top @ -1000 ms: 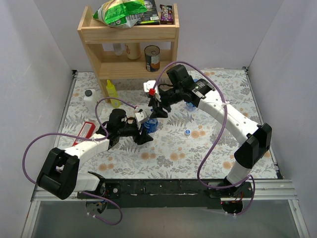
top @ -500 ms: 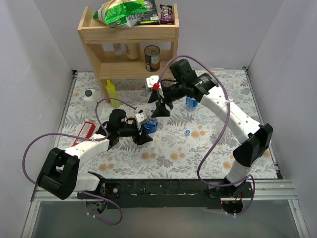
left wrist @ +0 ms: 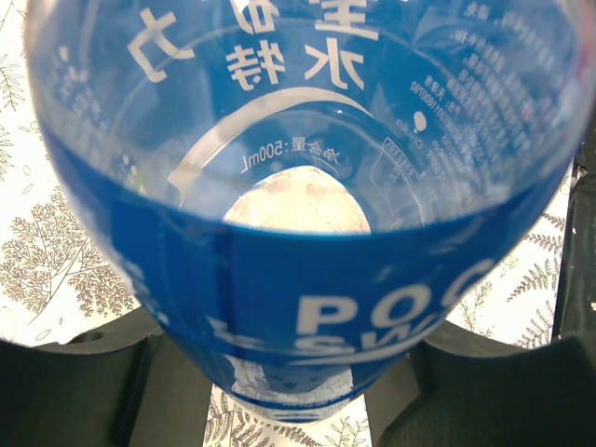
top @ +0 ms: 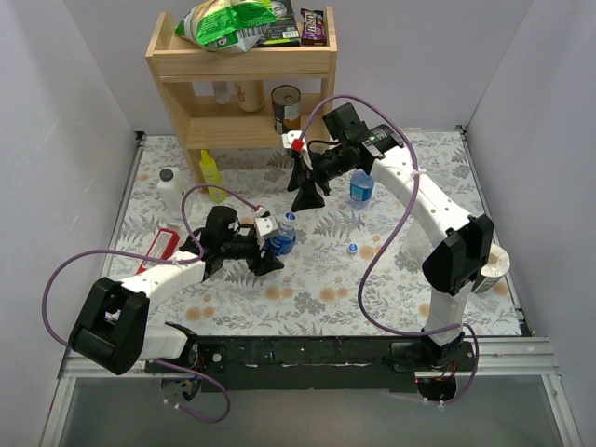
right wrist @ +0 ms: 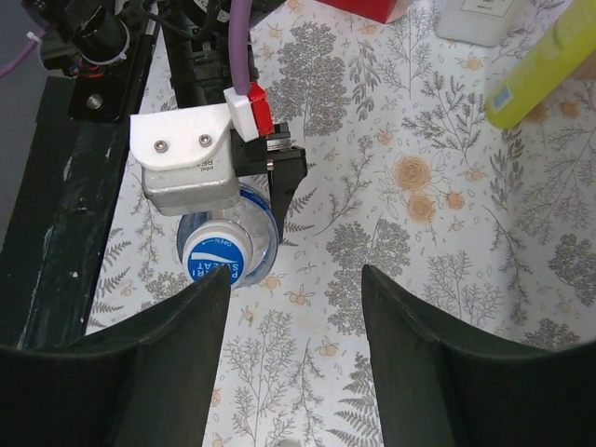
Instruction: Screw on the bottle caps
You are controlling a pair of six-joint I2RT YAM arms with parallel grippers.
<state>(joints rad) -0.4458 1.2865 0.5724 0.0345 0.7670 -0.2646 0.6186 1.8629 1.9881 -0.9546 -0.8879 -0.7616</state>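
Note:
My left gripper [top: 277, 242] is shut on a clear bottle [top: 283, 237] with a blue label band, holding it upright on the floral mat. That bottle [left wrist: 307, 233] fills the left wrist view between the dark fingers [left wrist: 121, 391]. A blue cap [right wrist: 216, 259] sits on the bottle's neck. My right gripper [top: 307, 197] hovers behind and above the bottle. In its own wrist view the right gripper [right wrist: 296, 279] stands open with nothing between its fingers. A second blue-banded bottle [top: 361, 186] stands further back on the right. A loose blue cap [top: 353, 249] lies on the mat.
A wooden shelf [top: 240, 65] with a can [top: 286, 107] stands at the back. A yellow bottle [top: 211, 174] and a white bottle [top: 169, 186] stand at the back left, and a red item [top: 158, 250] lies beside the left arm. The yellow bottle [right wrist: 549, 65] also shows in the right wrist view.
My right gripper has drawn back from the held bottle toward the shelf, and its elbow has swung inward. The left arm and its bottle have stayed put.

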